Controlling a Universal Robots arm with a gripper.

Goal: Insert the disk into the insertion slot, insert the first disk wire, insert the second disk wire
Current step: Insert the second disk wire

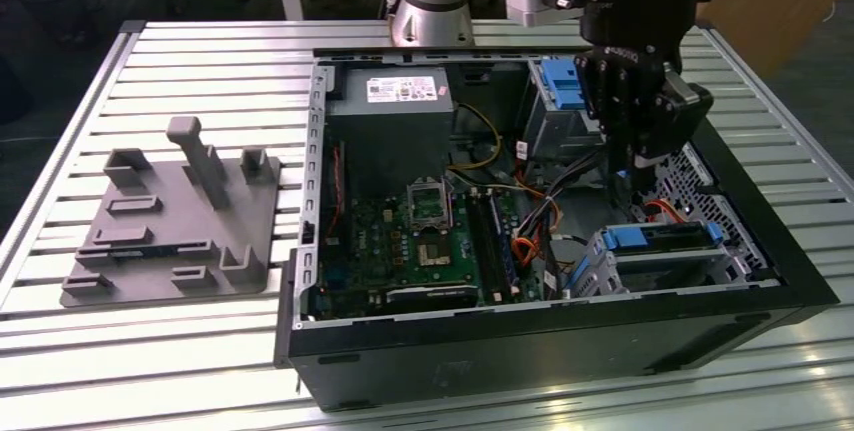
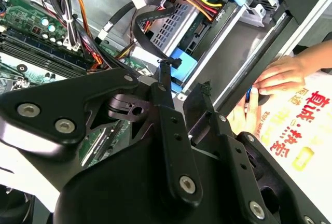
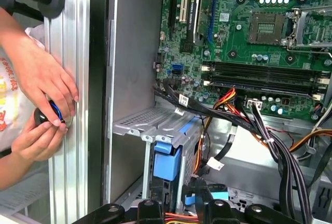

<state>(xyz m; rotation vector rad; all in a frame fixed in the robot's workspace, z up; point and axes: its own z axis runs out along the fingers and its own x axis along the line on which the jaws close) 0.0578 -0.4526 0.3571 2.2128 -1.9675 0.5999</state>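
Two black fingers (image 2: 166,110) of the pincer (image 2: 184,85) stand a narrow gap apart with nothing gripped between them. The pincer hangs inside the open computer case (image 1: 534,351), over the end of the insertion slot (image 2: 174,24). The disk (image 1: 663,239) already sits in that perforated silver cage, and its blue carrier handle (image 2: 181,60) faces the pincer. One fingertip is just beside a black cable (image 2: 136,32) that loops over the cage in the second wrist view. In the exterior view the first disk wire (image 1: 655,209) curves as a red-orange arc just beside the disk's edge. What may be the second disk wire (image 3: 218,195) shows as a small bright blue plug close by the fingers in the first wrist view, though the spot is too crowded to be sure. Outside the case wall, a person's hands (image 3: 40,81) hold a small dark object over the slatted desk (image 1: 200,51). One grey fixture (image 1: 174,221) lies on the desk at the exterior view's left, well apart from the pincer.
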